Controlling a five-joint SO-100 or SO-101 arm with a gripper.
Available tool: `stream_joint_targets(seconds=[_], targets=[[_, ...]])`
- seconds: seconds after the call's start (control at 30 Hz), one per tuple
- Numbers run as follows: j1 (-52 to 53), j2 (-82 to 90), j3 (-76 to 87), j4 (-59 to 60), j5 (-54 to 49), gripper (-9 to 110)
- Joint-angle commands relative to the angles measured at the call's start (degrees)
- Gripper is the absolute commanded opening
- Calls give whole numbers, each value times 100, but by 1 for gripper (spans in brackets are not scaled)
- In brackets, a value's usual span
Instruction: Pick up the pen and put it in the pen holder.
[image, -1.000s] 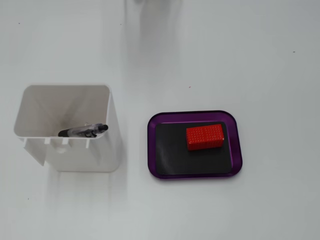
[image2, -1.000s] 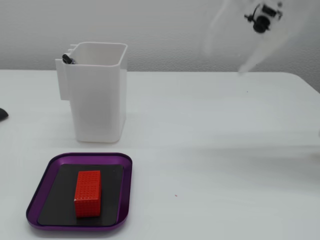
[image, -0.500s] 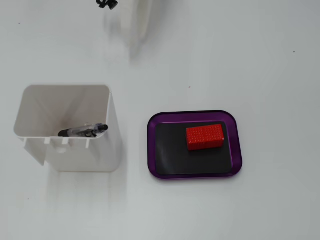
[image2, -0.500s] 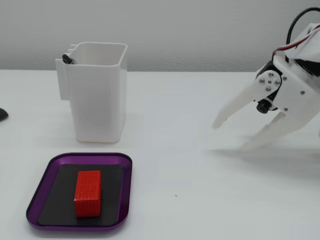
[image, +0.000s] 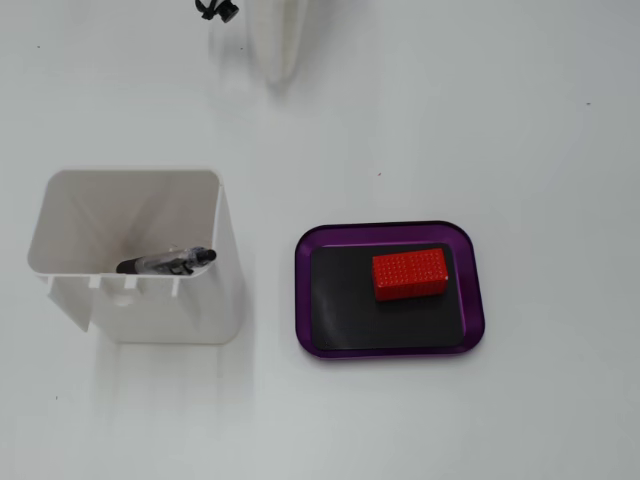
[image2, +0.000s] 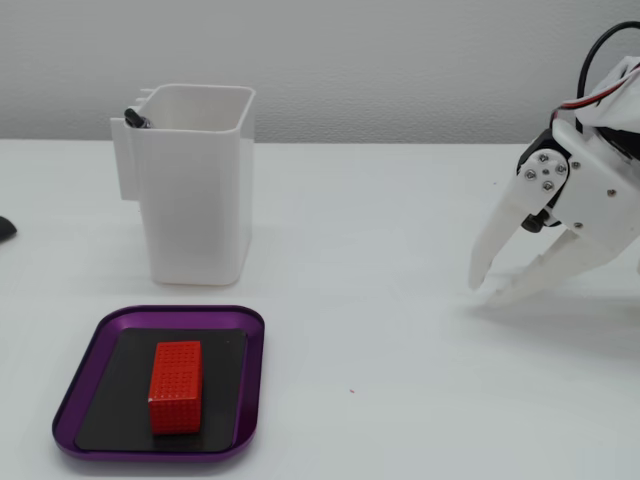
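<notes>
Fixed views, pen (image: 165, 263) inside pen holder (image: 200, 320), gripper (image2: 492, 290) fingers parted, empty

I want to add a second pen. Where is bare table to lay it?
Widest free patch: between the purple tray and the end effector. Bare table also lies behind the white pen holder. The tray is crowded by the red block; the holder already has a pen.
</notes>
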Motion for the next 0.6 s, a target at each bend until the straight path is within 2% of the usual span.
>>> stream_joint_targets(seconds=[0.0,0.57], targets=[[-35,615,44,35,-35,-1],[35,615,44,9,-18,0]])
